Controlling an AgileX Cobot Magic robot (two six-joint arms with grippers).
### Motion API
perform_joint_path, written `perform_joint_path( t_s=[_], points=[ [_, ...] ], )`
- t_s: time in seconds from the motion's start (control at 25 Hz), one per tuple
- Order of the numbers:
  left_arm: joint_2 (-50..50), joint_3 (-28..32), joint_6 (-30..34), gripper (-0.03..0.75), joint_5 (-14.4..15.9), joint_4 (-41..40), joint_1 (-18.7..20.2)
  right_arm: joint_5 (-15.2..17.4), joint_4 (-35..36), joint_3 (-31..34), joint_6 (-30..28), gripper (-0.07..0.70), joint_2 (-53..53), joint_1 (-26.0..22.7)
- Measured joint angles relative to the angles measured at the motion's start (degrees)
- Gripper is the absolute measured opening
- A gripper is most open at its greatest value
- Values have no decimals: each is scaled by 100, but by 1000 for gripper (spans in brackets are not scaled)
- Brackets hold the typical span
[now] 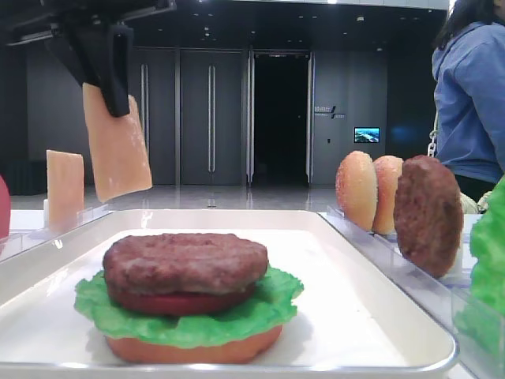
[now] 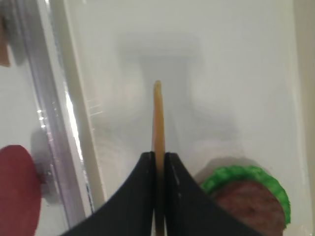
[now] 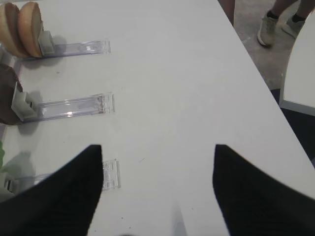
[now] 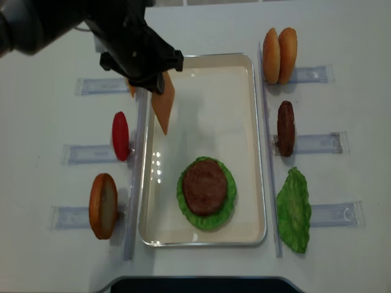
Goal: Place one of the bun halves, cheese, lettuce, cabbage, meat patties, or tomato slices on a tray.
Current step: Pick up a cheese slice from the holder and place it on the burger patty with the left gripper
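My left gripper [image 4: 160,80] is shut on a thin pale orange cheese slice [image 4: 164,105]. The slice hangs edge-down above the back left part of the white tray [image 4: 211,91]. In the left wrist view the cheese [image 2: 158,115] sticks out between the closed black fingers [image 2: 142,196], with the tray floor below. A stack sits on the tray's near half: a meat patty [image 4: 204,185] on a tomato slice [image 1: 181,302], lettuce [image 1: 197,328] and a bun half [image 1: 197,347]. My right gripper [image 3: 157,147] stands open over bare table, holding nothing.
Clear racks flank the tray. On the right are two bun halves [image 4: 279,55], a patty [image 4: 285,128] and a lettuce leaf [image 4: 294,210]. On the left are a tomato slice [image 4: 120,135], a bun half [image 4: 102,206] and another cheese slice [image 1: 65,189]. A person [image 1: 469,95] stands at the back right.
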State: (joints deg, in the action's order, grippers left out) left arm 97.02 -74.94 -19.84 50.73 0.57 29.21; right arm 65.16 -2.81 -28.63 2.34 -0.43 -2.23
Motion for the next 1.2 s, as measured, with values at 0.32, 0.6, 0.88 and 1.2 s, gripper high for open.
perform_joint_path(
  t_s=[0.32, 0.6, 0.88, 1.2],
  points=[
    [-1122, 1270, 1, 25, -822, 593, 643, 0, 0, 0, 0, 482, 0, 0],
    [-1932, 2263, 12, 25, -1571, 1130, 1186, 0, 0, 0, 0, 482, 0, 0],
    [-2187, 3116, 422, 25, -2417, 1977, 1706, 0, 0, 0, 0, 482, 0, 0],
    [-2187, 3705, 1280, 25, -3186, 2979, 1740, 0, 0, 0, 0, 482, 0, 0]
  ],
)
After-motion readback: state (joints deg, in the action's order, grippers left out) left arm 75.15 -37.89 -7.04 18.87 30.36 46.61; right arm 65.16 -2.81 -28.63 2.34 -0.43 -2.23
